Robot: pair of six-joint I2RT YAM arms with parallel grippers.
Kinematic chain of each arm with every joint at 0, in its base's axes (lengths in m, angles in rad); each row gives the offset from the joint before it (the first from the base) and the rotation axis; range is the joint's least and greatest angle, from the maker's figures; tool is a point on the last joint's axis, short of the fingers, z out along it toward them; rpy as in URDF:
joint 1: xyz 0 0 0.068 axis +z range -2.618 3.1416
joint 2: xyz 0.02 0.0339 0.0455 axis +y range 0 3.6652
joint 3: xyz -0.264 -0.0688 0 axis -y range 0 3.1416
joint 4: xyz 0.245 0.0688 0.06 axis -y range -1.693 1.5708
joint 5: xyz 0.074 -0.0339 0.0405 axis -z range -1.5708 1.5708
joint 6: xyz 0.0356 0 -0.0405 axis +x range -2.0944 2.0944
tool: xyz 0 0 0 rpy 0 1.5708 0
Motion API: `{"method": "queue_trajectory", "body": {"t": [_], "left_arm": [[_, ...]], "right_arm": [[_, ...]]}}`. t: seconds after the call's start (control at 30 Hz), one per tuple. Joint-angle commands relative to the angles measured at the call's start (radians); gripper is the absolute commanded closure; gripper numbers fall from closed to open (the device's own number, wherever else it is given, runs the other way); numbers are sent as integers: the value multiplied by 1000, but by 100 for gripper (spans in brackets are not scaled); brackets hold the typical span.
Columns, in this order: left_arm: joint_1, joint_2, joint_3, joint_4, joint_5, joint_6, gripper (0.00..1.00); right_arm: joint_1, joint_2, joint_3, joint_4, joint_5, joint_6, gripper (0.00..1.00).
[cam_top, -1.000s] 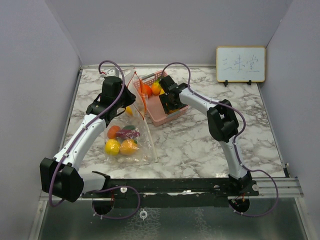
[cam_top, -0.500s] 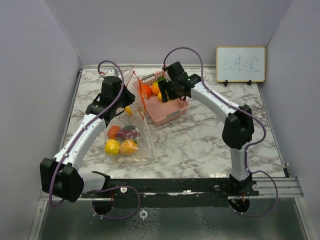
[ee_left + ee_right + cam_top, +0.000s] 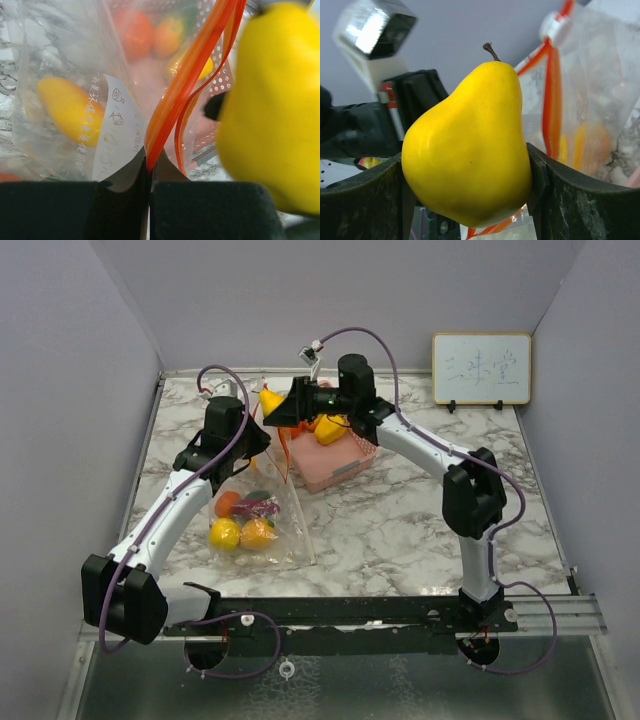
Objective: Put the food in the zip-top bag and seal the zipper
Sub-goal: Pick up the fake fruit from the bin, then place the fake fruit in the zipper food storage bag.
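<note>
My right gripper (image 3: 285, 412) is shut on a yellow toy pear (image 3: 470, 145) and holds it in the air at the raised mouth of the clear zip-top bag (image 3: 265, 525). The pear shows in the top view (image 3: 269, 400) and fills the right of the left wrist view (image 3: 270, 110). My left gripper (image 3: 252, 448) is shut on the bag's orange zipper strip (image 3: 185, 85) and holds that edge up. Inside the bag lie an orange, a lemon, a red fruit and a purple piece (image 3: 245, 520). A yellow fruit (image 3: 70, 107) shows through the plastic.
A pink slotted basket (image 3: 335, 455) stands behind the bag with a yellow piece (image 3: 330, 430) and other orange pieces in it. A small whiteboard (image 3: 481, 368) leans on the back wall at the right. Purple cables loop over both arms.
</note>
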Motion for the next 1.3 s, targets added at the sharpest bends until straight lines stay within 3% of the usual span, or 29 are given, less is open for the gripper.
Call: {"method": "queue_trajectory", "body": {"t": [0.0, 0.17, 0.37, 0.47, 0.53, 0.67, 0.83, 1.27], "left_arm": [[7, -30, -14, 48, 29, -9, 100], [12, -41, -8, 71, 55, -12, 100], [17, -54, 13, 67, 53, -3, 100], [20, -61, 28, 46, 26, 27, 100], [23, -63, 34, 30, 2, 48, 100], [33, -64, 20, 23, -23, 64, 100], [40, -70, -11, 42, -21, 71, 100], [49, -154, -131, 167, 25, 107, 100]], "right_arm": [[11, 71, 0, 234, -124, 203, 60], [13, 88, -18, 171, -19, 212, 60], [42, 148, 182, -369, 306, -75, 60], [52, 158, 228, -490, 384, -171, 60], [56, 121, 189, -486, 393, -211, 60], [56, -56, -9, -268, 316, -227, 59], [56, -146, -67, -178, 191, -202, 60], [56, -87, -42, -118, -33, -23, 61]]}}
